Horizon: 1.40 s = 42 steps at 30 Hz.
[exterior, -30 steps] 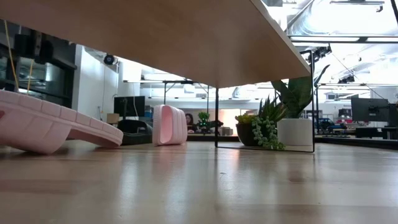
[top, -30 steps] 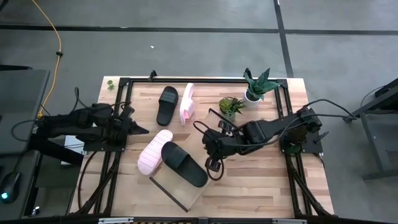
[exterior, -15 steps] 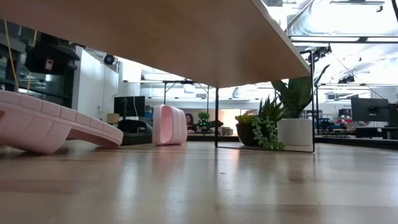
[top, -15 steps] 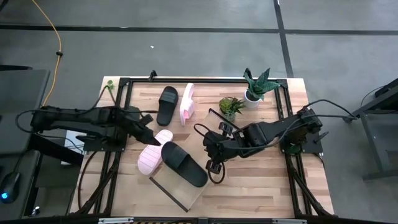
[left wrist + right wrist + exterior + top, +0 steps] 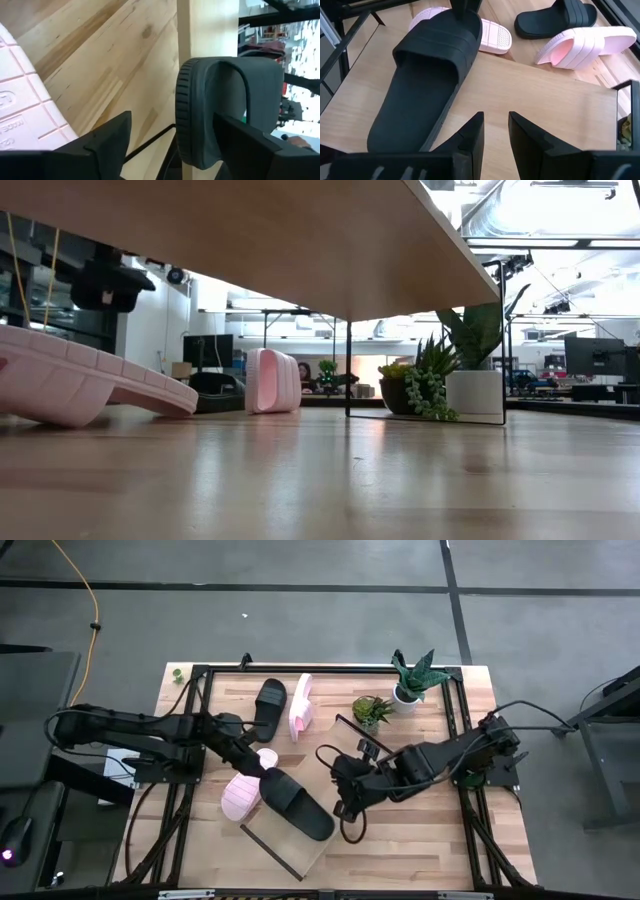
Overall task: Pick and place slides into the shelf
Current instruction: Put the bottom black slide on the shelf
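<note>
One black slide (image 5: 296, 804) lies sole down on the shelf (image 5: 285, 846), a raised light-wood board. A pink slide (image 5: 240, 790) lies sole up on the tabletop at the shelf's left edge. My left gripper (image 5: 262, 768) is open at the black slide's far end (image 5: 200, 110). One finger stands beside that end and the other in front of it, and I see no touch. My right gripper (image 5: 345, 804) hovers above the shelf's right part (image 5: 530, 95), a narrow empty gap between its fingers. A second black slide (image 5: 268, 708) lies flat at the far side. A second pink slide (image 5: 300, 706) stands there on its edge.
Two potted plants (image 5: 412, 676) (image 5: 372, 710) stand at the far right of the table. A black cable loop (image 5: 350, 828) hangs from my right arm over the shelf. In the low view the shelf's underside (image 5: 250, 240) spans the top, with one thin black leg (image 5: 348, 365) beneath it.
My left gripper has swung from the table's left edge toward the right and down, reaching the far end of the black slide on the shelf. Its fingers have spread apart on the way. The slides and the shelf have not moved.
</note>
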Tool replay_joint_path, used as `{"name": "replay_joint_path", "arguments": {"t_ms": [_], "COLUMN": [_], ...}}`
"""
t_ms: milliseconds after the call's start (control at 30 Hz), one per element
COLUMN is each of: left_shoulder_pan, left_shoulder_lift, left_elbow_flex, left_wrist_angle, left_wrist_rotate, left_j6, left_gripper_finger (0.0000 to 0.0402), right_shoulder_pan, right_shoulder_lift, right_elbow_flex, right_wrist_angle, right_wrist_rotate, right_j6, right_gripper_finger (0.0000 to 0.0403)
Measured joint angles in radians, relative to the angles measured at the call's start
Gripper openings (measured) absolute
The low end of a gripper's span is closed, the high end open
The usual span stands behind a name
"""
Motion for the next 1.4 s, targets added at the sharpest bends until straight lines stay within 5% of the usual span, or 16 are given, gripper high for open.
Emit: {"name": "replay_joint_path", "arguments": {"t_ms": [667, 1000, 1400], "left_shoulder_pan": [0.000, 0.000, -0.074], "left_shoulder_lift": [-0.001, -0.001, -0.002], "left_elbow_flex": [0.000, 0.000, 0.000], "left_wrist_angle": [0.092, 0.070, 0.046], "left_wrist_rotate": [0.017, 0.148, 0.135], "left_j6": [0.004, -0.028, -0.076], "left_gripper_finger": [0.0025, 0.0032, 0.0026], "right_shoulder_pan": [0.000, 0.000, -0.001], "right_shoulder_lift": [0.000, 0.000, 0.000], "right_elbow_flex": [0.000, 0.000, 0.000], "right_wrist_angle": [-0.013, -0.027, -0.048], "right_wrist_rotate": [0.003, 0.014, 0.048], "right_j6": [-0.004, -0.004, 0.000], "right_gripper_finger": [0.0078, 0.0078, 0.0078]}}
